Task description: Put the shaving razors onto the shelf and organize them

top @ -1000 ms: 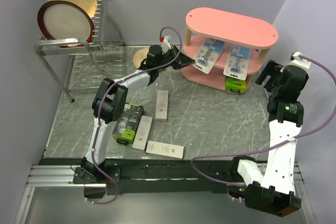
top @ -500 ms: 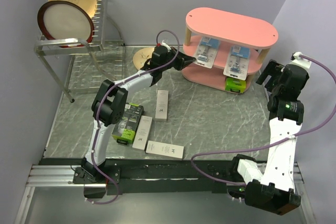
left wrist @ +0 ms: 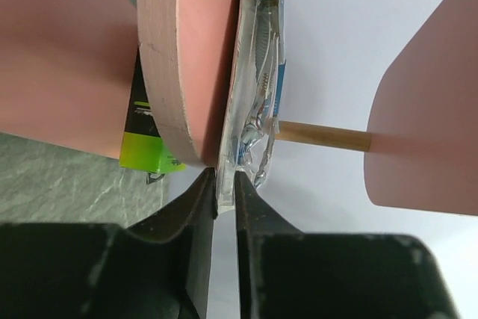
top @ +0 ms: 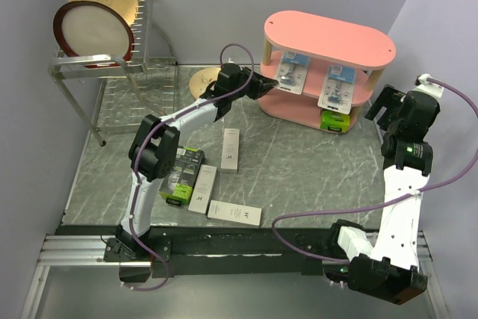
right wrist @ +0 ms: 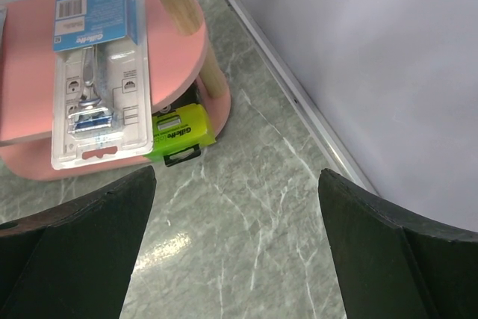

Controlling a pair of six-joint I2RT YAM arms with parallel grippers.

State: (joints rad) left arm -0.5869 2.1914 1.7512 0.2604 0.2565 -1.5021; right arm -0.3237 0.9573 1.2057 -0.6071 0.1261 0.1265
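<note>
Pink three-tier shelf [top: 328, 35] with wooden posts stands toward the far right corner of the grey marbled surface [top: 299, 162]. We judge the step in hand as seating the left blister card [top: 291, 77] on the middle board. The left gripper [top: 267, 84] is at that board's front rim, jaws nearly together with the card's lower edge in the slit between them; we cannot tell whether it is pinched or loose. The left wrist view shows the card lying against the board's top face, its lower end sticking past the rim. To do this well we'd slide it further on until the board carries it, let go only then, and back straight out without dragging the plastic. Risk: it tips off the front. The right gripper [top: 379, 108] hangs off the shelf's right end, jaws spread wide, nothing in them. The right blister card [top: 337, 89] lies on the same board, overhanging the front: blue header, clear bubble, razor inside. A lime-green box [top: 336, 119] sits on the bottom board beneath it. Not yet shelved, toward the near left corner: a black-and-lime box [top: 179, 173], just beside it the middle white box [top: 202, 188], plus the far white box [top: 231, 149] and the near white box [top: 234, 213]. We put the task under halfway.
</note>
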